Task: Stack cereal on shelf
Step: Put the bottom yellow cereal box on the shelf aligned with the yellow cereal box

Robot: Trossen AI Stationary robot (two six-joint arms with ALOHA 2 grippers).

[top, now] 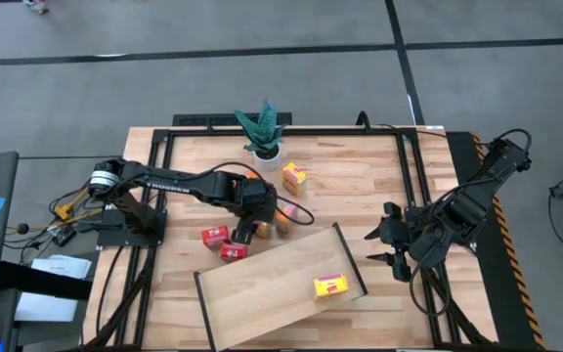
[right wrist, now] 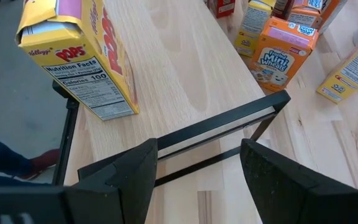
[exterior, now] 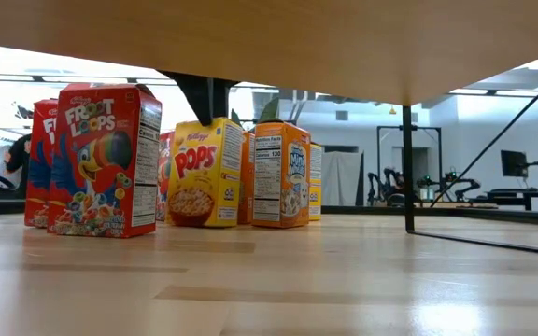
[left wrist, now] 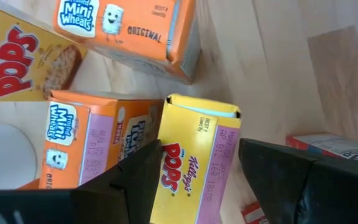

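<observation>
Several small cereal boxes stand on the table near its middle. My left gripper hangs open just above an upright yellow Pops box, pointing steeply down. One finger stands on each side of the box's top, and I see no touch. Orange Mini-Wheats boxes stand right beside it, and red Froot Loops boxes stand toward the left. The shelf, a light-wood board raised on black rails, stands askew at the near edge and carries one yellow box. My right gripper waits open beyond the shelf's right end.
A potted plant stands at the far edge of the table. A lone yellow box stands near it. Two red boxes stand close to the shelf's left rail. Much of the shelf board is bare. A black frame borders the table.
</observation>
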